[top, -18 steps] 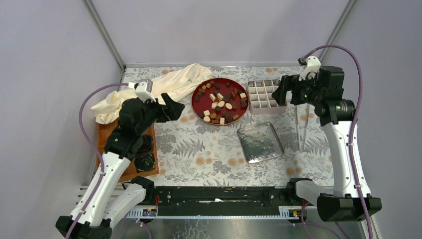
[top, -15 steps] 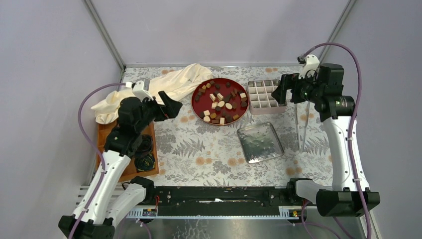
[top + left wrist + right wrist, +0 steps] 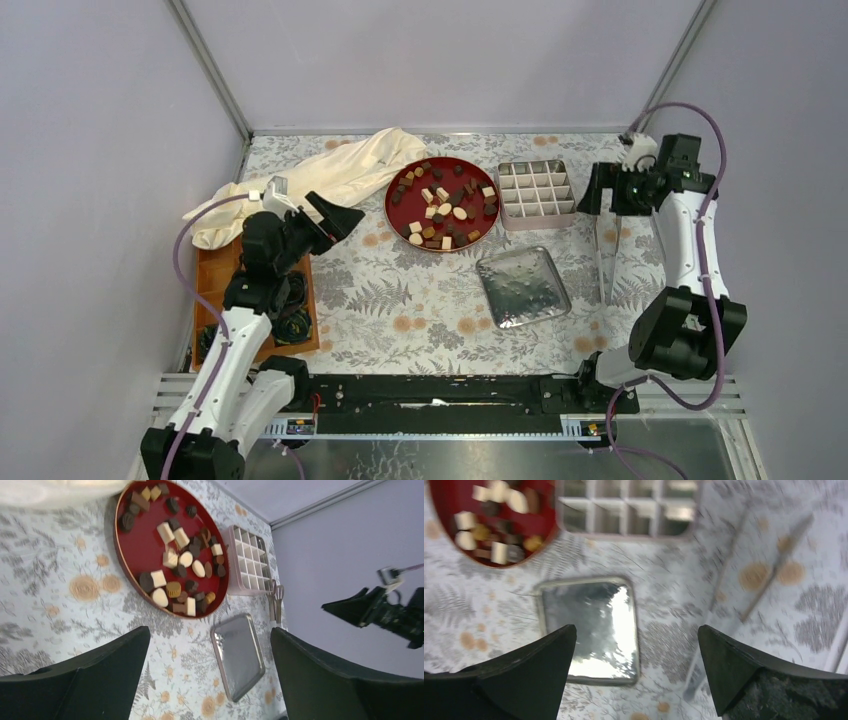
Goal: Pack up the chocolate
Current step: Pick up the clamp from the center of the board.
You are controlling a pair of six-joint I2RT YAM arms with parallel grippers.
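Both arms up over the table, nothing in hand. My left gripper (image 3: pixel 343 214) hangs with its jaws spread wide, just left of the red plate (image 3: pixel 388 205), and its wrist view looks straight across the plate. My right gripper (image 3: pixel 603 190) is equally wide and empty, just right of the divided box (image 3: pixel 540 219). The chocolate (image 3: pixel 445 209) all sits loose on the red plate, dark, tan and cream pieces mixed together and some touching. No cell of the box that I can see holds any, so I judge packing not yet begun. The silver lid (image 3: pixel 522 287) lies flat on the table in front of the box and apart from it, presumably taken off so the cells stay reachable from above. The slim metal tongs (image 3: pixel 598 255) lie on the table to the right of the box and lid, below my right gripper. My guess is they are placed there as the tool for such small pieces. Plate and box stand just beside each other, which keeps each carry short. A cream cloth (image 3: pixel 330 175) and a wooden tray (image 3: pixel 207 290) with dark coils (image 3: pixel 290 325) sit at far left, off the working path.
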